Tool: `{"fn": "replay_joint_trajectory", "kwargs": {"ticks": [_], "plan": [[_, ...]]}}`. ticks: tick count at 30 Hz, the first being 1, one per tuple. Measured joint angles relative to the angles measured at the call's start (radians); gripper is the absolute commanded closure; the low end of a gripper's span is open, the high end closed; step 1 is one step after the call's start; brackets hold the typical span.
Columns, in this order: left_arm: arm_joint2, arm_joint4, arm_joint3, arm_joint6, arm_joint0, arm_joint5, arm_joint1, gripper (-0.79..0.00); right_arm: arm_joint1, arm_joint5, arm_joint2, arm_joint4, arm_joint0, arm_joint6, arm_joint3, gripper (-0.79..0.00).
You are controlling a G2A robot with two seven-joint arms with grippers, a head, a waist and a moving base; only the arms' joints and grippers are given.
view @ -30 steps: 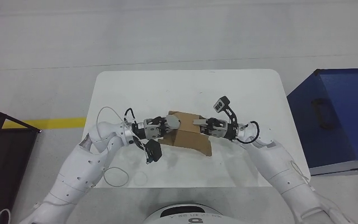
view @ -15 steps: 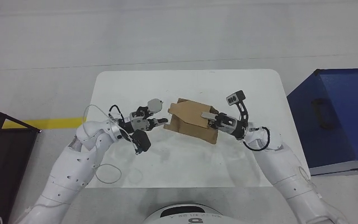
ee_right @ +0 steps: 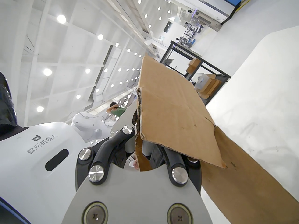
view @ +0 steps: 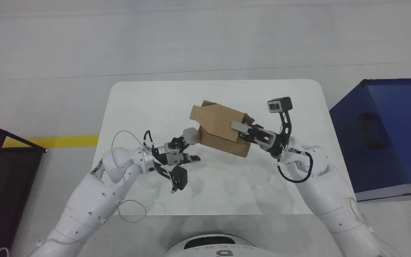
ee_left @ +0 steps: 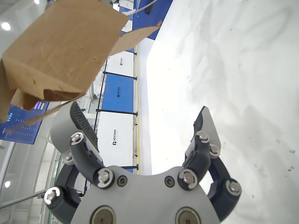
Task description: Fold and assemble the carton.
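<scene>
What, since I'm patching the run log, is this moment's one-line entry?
carton: partly folded, flaps loose | right fingers: shut on carton | left fingers: open, empty, beside carton

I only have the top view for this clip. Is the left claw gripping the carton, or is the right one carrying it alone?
Observer: The left wrist view shows the left claw open and gripping nothing. The carton hangs just beyond it.
Operator: Does the right one truly grip?
Observer: Yes. The right wrist view shows the right claw shut on the edge of a carton panel.
Operator: Is the end facing the left claw closed?
Observer: No. In the left wrist view that end gapes, with a flap sticking out loose.
</scene>
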Motion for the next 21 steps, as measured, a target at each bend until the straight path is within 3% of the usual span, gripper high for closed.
{"fn": "replay_joint_trajectory", "kwargs": {"ticks": [8, 15, 21], "plan": [[0.004, -0.056, 0.024, 0.034, -0.042, -0.028, -0.003, -0.785, 0.001, -0.015, -0.006, 0.007, 0.001, 0.029, 0.018, 0.0], [-0.087, -0.111, 0.034, 0.176, 0.001, 0.014, 0.021, -0.785, 0.005, -0.02, 0.028, 0.052, 0.014, 0.041, 0.044, 0.0], [-0.073, 0.026, -0.075, 0.141, 0.065, 0.032, 0.034, -0.785, 0.007, -0.014, 0.033, 0.037, 0.011, 0.05, 0.039, 0.0]]}}
